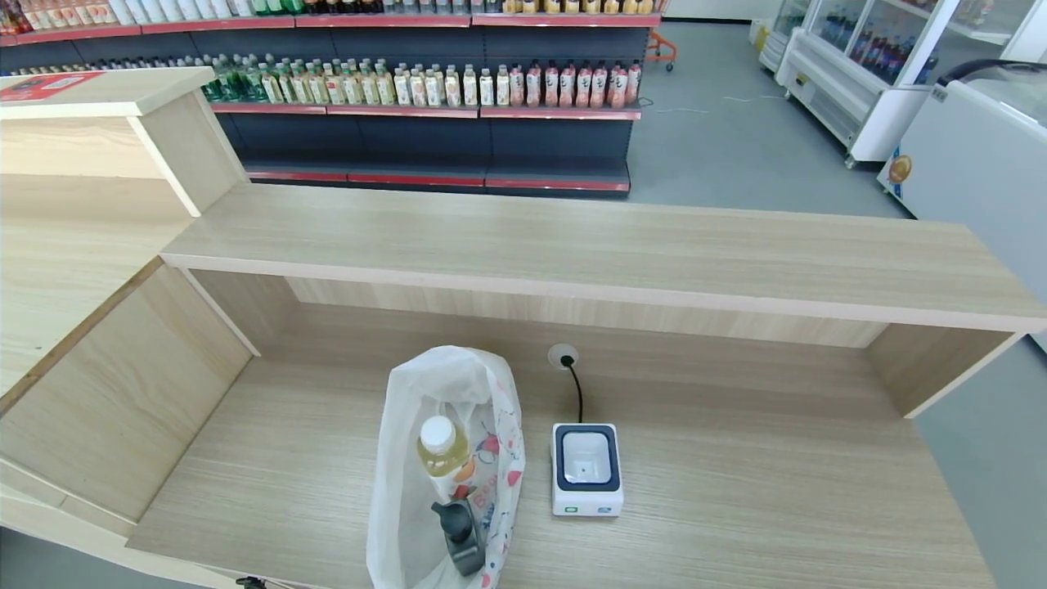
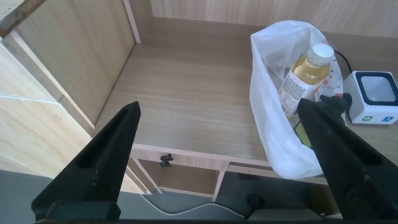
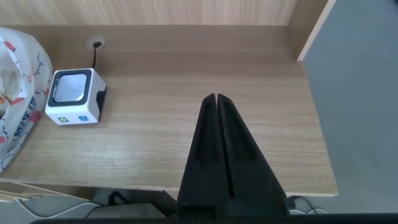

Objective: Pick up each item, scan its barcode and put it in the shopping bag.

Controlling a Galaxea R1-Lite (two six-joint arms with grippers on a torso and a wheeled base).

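A white plastic shopping bag [image 1: 394, 491] with a red print stands open on the lower counter. Inside it a bottle of yellow drink [image 1: 442, 447] with a white cap stands upright, beside a dark grey container [image 1: 460, 536]. The white barcode scanner [image 1: 586, 468] sits just right of the bag, its window facing up. In the left wrist view my left gripper [image 2: 219, 106] hovers open and empty above the counter's near edge, with the bag [image 2: 270, 112], the bottle [image 2: 308, 68] and the scanner [image 2: 372, 96] beyond. My right gripper [image 3: 216, 97] is shut and empty above the counter, right of the scanner [image 3: 73, 96] and the bag [image 3: 15, 112].
The scanner's black cable [image 1: 577, 388] runs to a grommet in the counter. A raised wooden ledge [image 1: 605, 254] spans the back, and side panels [image 1: 114, 393] wall in the work surface. Bare counter [image 1: 777, 491] lies right of the scanner. Shelves of bottles [image 1: 425, 82] stand behind.
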